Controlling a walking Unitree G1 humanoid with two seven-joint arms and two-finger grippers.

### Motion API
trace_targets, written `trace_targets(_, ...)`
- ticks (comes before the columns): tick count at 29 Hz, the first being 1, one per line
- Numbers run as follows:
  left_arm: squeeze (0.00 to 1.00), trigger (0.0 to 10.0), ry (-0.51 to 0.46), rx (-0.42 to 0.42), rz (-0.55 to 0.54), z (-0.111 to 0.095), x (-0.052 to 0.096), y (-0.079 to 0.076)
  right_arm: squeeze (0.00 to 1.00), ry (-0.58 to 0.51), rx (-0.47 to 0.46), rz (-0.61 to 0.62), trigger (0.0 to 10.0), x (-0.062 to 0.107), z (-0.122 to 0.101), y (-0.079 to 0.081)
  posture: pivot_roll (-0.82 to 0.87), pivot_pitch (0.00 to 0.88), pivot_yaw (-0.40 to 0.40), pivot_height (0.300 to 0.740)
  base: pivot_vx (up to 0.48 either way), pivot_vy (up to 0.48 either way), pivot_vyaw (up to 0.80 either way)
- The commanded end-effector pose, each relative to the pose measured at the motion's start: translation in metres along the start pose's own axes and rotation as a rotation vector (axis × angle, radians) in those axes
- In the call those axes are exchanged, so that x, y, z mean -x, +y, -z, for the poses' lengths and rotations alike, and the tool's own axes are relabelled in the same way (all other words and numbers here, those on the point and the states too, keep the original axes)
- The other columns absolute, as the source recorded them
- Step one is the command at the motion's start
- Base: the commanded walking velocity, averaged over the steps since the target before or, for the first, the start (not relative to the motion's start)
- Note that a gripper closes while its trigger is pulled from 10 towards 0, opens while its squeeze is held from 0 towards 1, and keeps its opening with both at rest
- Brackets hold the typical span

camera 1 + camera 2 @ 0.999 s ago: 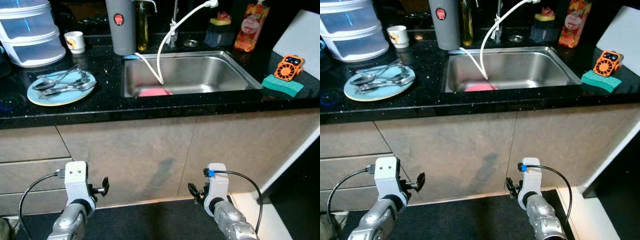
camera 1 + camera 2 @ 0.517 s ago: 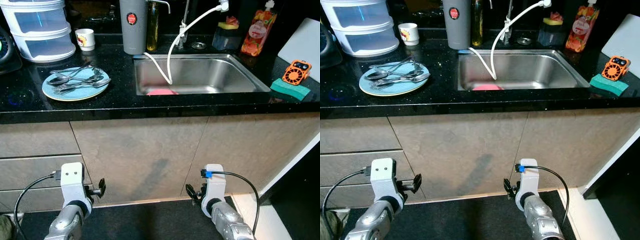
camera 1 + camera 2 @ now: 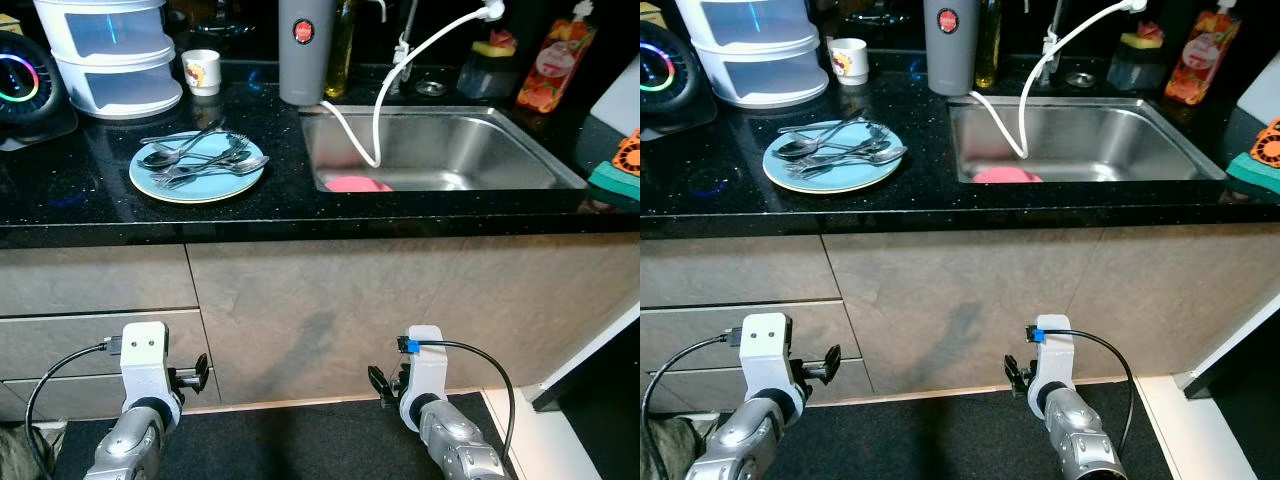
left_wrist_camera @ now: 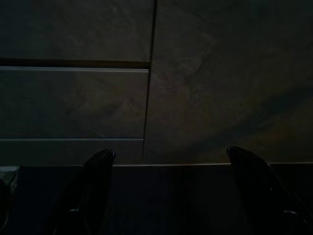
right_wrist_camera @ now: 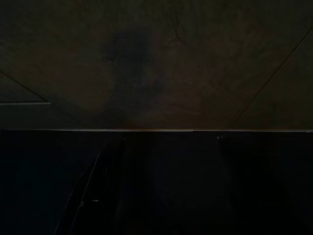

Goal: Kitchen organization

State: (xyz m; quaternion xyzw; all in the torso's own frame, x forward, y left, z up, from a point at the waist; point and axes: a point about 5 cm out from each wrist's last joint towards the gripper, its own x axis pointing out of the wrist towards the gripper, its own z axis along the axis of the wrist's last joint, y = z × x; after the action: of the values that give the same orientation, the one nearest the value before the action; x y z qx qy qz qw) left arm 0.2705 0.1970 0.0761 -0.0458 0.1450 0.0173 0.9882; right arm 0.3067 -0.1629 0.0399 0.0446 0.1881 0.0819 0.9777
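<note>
Left gripper (image 4: 171,161) hung low with fingers spread wide, grasping nothing, facing the cabinet front (image 3: 320,310); right gripper (image 3: 385,385) likewise low, opening indiscernible; blue plate (image 3: 197,170) of spoons (image 3: 200,160) well above on the counter (image 3: 80,190).

Two silver, ribbed forearms are seen, each topped by a white, boxy wrist housing; two small dark dots are set in the face of the housing above the left gripper (image 3: 200,374). A black cable is looped from each housing, and a blue tag is fixed where the cable meets the housing above the right gripper (image 3: 378,384). Long black fingers (image 4: 95,188) with rounded tips are carried by each arm.
</note>
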Motion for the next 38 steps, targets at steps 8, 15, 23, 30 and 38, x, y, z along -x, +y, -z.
trace_targets(8, 0.0, 10.0, 0.027, -0.004, 0.012, 0.0097, 0.0021, -0.0007, 0.0, 0.025, 0.006, 0.015, 10.0, 0.0027, 0.0088, -0.0039, -0.01, 0.115, -0.012, 0.74, 0.0, 0.0, 0.0)
trace_targets(15, 0.0, 10.0, 0.039, -0.045, 0.023, 0.0151, -0.0009, -0.0009, 0.0, 0.033, 0.018, 0.014, 10.0, 0.0026, 0.0113, -0.0041, -0.02, 0.105, -0.016, 0.74, 0.0, 0.0, 0.0)
trace_targets(23, 0.0, 10.0, 0.035, -0.048, 0.032, 0.0151, -0.0013, -0.0025, 0.0, 0.031, 0.023, 0.016, 10.0, 0.0041, 0.0115, -0.0046, -0.02, 0.091, -0.018, 0.74, -0.222, 0.0, 0.0)
trace_targets(30, 0.0, 10.0, 0.029, -0.05, 0.031, 0.0148, -0.0023, -0.0024, 0.0, 0.03, 0.031, 0.013, 10.0, 0.004, 0.011, -0.0042, -0.02, 0.082, -0.019, 0.74, -0.259, 0.0, 0.0)
trace_targets(38, 0.0, 10.0, 0.031, -0.049, 0.029, 0.0152, -0.0023, -0.0019, 0.0, 0.036, 0.036, 0.012, 10.0, 0.0027, 0.0119, -0.006, -0.02, 0.085, -0.022, 0.74, -0.189, 0.0, 0.0)
